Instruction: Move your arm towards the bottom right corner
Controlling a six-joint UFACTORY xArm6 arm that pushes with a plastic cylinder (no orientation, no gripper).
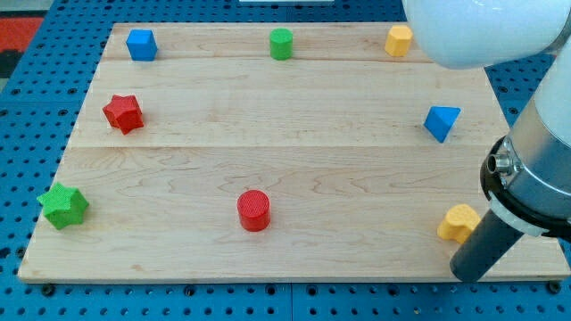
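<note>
My tip (pixel 466 275) rests on the wooden board (pixel 294 169) near its bottom right corner. It sits just below and right of a yellow block (pixel 459 223), close to it or touching; I cannot tell which. A blue triangular block (pixel 441 121) lies at the right edge, above the tip. A red cylinder (pixel 254 210) stands at the bottom middle. A green star (pixel 63 206) is at the bottom left, a red star (pixel 123 113) at the left.
Along the top edge lie a blue cube (pixel 141 44), a green cylinder (pixel 281 43) and a yellow hexagonal block (pixel 398 40). The white arm body (pixel 477 31) covers the top right corner. A blue pegboard (pixel 27 98) surrounds the board.
</note>
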